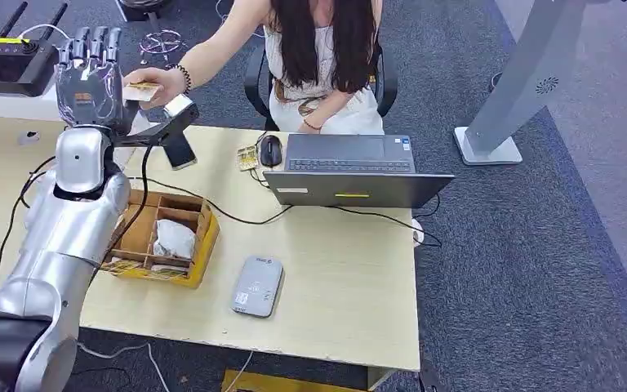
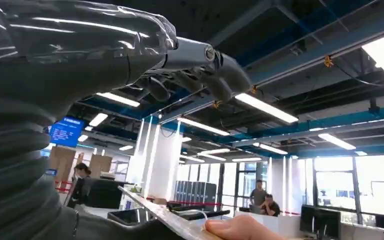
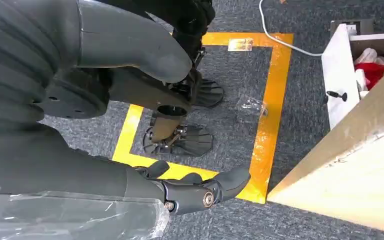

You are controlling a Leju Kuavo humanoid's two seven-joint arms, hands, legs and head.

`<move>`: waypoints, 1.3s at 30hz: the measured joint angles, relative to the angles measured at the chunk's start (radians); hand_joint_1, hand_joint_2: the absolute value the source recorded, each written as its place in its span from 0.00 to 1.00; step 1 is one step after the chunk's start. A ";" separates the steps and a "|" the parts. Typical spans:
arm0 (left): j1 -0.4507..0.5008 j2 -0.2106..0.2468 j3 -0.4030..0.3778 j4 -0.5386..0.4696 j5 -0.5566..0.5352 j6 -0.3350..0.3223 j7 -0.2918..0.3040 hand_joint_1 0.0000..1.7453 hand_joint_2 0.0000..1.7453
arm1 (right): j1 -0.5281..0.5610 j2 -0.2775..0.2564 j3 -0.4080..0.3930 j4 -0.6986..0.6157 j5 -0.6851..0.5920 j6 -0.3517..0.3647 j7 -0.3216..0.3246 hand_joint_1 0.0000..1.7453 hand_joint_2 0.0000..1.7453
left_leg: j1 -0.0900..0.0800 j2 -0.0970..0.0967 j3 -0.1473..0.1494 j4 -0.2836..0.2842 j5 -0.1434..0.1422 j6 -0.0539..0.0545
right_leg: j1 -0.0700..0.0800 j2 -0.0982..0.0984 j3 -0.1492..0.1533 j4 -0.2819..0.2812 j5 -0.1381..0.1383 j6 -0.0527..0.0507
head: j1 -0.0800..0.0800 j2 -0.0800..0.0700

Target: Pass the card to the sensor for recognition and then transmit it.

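My left hand [image 1: 90, 75] is raised over the table's far left, fingers straight up and spread. The pale card [image 1: 141, 91] sits at its thumb side, and a seated person's hand [image 1: 161, 82] grips the card. In the left wrist view the card [image 2: 166, 219] runs edge-on beside my thumb with the person's fingertip [image 2: 236, 228] on it, while my fingers [image 2: 202, 67] stay well apart from it. The grey card sensor [image 1: 257, 286] lies flat near the table's front edge. My right hand [image 3: 197, 192] hangs beside the table, open and holding nothing.
A cardboard box [image 1: 198, 245] with a white packet stands beside my left arm. An open laptop [image 1: 351, 167], a mouse [image 1: 270, 149] and a phone sit at the far side, with cables across the table [image 1: 335, 310]. A grey pillar base [image 1: 490, 147] stands right.
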 joint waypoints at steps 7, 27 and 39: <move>-0.003 -0.001 -0.003 0.024 0.002 0.002 -0.019 1.00 1.00 | 0.000 0.000 0.000 0.000 -0.002 -0.007 0.003 0.00 1.00 | 0.000 0.000 0.000 0.000 0.000 0.000 | 0.000 0.000 0.000 0.000 0.000 0.000 | 0.000 0.000; 0.147 -0.042 -0.011 -0.127 0.110 0.118 -0.138 1.00 1.00 | 0.014 0.000 -0.001 0.000 -0.027 -0.013 -0.015 0.00 1.00 | -0.001 0.001 0.000 0.000 0.000 0.000 | -0.001 0.001 0.000 0.000 0.000 0.000 | -0.001 0.000; 0.708 -0.061 -0.190 -0.794 0.107 0.125 -0.206 1.00 1.00 | 0.076 -0.001 -0.037 0.000 -0.097 -0.029 -0.069 0.00 1.00 | -0.001 0.001 -0.001 0.000 -0.004 0.002 | -0.001 0.000 -0.001 -0.001 -0.003 0.001 | 0.000 0.000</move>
